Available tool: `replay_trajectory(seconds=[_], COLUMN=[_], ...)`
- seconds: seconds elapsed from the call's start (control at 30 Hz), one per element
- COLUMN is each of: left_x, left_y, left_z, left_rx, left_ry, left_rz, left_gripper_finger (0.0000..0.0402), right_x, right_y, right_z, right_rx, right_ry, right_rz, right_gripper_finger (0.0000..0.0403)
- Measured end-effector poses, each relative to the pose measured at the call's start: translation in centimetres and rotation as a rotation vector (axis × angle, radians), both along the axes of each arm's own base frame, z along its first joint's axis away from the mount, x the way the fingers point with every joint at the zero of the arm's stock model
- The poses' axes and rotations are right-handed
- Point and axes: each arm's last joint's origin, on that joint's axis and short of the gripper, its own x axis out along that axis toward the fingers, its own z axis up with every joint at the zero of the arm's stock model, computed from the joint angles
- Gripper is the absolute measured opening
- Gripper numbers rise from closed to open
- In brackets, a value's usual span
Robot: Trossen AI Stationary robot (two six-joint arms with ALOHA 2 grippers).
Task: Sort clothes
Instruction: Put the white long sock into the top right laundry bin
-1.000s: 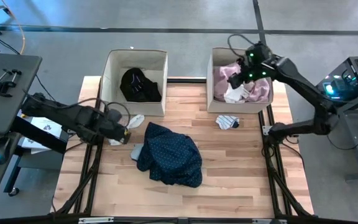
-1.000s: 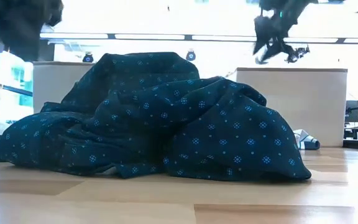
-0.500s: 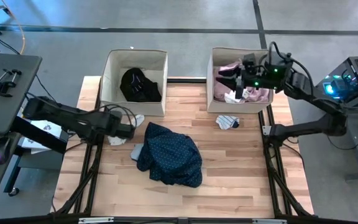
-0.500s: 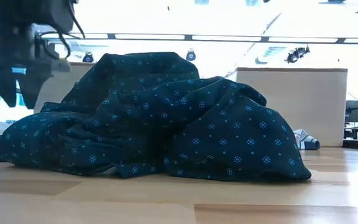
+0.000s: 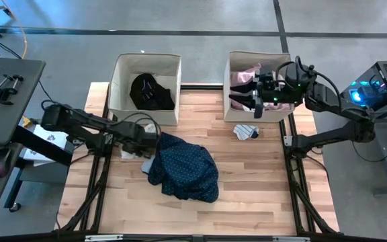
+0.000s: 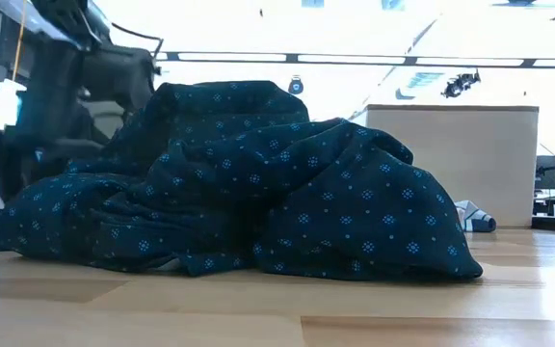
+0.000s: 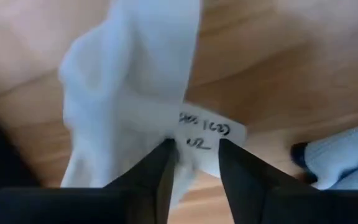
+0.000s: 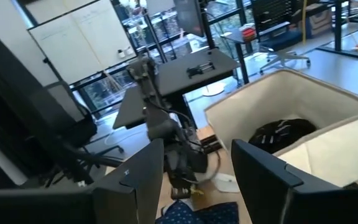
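Note:
The navy white-dotted dress (image 5: 183, 168) lies heaped mid-table and fills the low view (image 6: 258, 193). A white cloth (image 5: 149, 127) lies at its left edge. My left gripper (image 5: 153, 138) is low over that cloth, open, its fingertips (image 7: 197, 165) on either side of the cloth's label (image 7: 211, 132). My right gripper (image 5: 247, 101) is open and empty (image 8: 194, 180), held level above the right box (image 5: 228, 81), which holds the pink shirt (image 5: 284, 102). The black garment (image 5: 150, 91) lies in the left box (image 5: 121, 70). A striped sock (image 5: 246, 132) lies before the right box. My left gripper comes down on the white cloth (image 7: 129, 93) at its label from above. I cannot tell whether the fingers touch the cloth. The cloth lies slack on the table.
A pale blue piece (image 5: 147, 163) and a white piece (image 5: 129, 154) lie by the dress's left side. The right box also shows in the low view (image 6: 470, 159). Bare wood lies along the table's near edge (image 5: 247, 208).
My left gripper has stayed over the white cloth beside the dress and has come down. My right gripper has gone a little toward the near edge over the right box and turned level, facing left.

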Motion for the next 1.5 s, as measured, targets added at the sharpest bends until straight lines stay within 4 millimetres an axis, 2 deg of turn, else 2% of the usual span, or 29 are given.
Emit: replay_trajectory(seconds=[0.07, 0.2, 0.27, 0.37, 0.47, 0.6, 0.7, 0.87, 1.03, 1.17, 1.5], left_x=[0.2, 0.7, 1.2, 2.4, 3.4, 4.7, 5.1, 6.0, 7.7, 8.7, 10.0], left_y=[0.0, -0.1, -0.3, -0.8, -1.5, -2.4, -2.7, -2.8, -3.0, -3.1, -3.0], left_z=[-0.7, -0.6, 0.2, 2.2, 5.2, 10.2, 14.3, 20.9, 25.0, 26.4, 26.0], left_rx=[-0.01, -0.027, -0.029, -0.03, -0.028, 0.007, 0.088, 0.31, 0.54, 0.649, 0.654], left_ry=[0.009, 0.001, -0.032, -0.117, -0.204, -0.408, -0.557, -0.847, -1.171, -1.308, -1.33], left_rz=[-0.011, -0.076, -0.114, -0.179, -0.257, -0.403, -0.444, -0.55, -0.729, -0.77, -0.795], left_gripper_finger=[0.0093, 0.003, 0.0008, 0.001, 0.0003, 0.0002, 0.0001, 0.0001, 0.0, 0.0, 0.0], right_x=[0.1, 0.2, 0.2, 0.3, 0.3, 0.6, 1.4, 4.1, 7.7, 10.2, 13.9], right_y=[0.3, 0.9, 1.2, 1.6, 1.9, 2.3, 2.7, 3.6, 4.3, 5.0, 6.5], right_z=[0.1, 0.0, 0.0, 0.0, 0.0, -0.3, -1.0, -2.8, -5.4, -6.8, -7.7], right_rx=[-0.001, -0.001, -0.001, 0.0, 0.0, -0.014, -0.043, -0.088, -0.119, -0.098, -0.096], right_ry=[-0.006, -0.004, -0.004, -0.001, 0.001, 0.028, 0.071, 0.161, 0.249, 0.232, 0.079], right_rz=[0.016, 0.045, 0.058, 0.075, 0.09, 0.111, 0.14, 0.195, 0.238, 0.271, 0.279], right_gripper_finger=[0.0179, 0.0179, 0.0179, 0.0179, 0.0179, 0.0179, 0.0179, 0.0179, 0.0179, 0.0179, 0.0173])
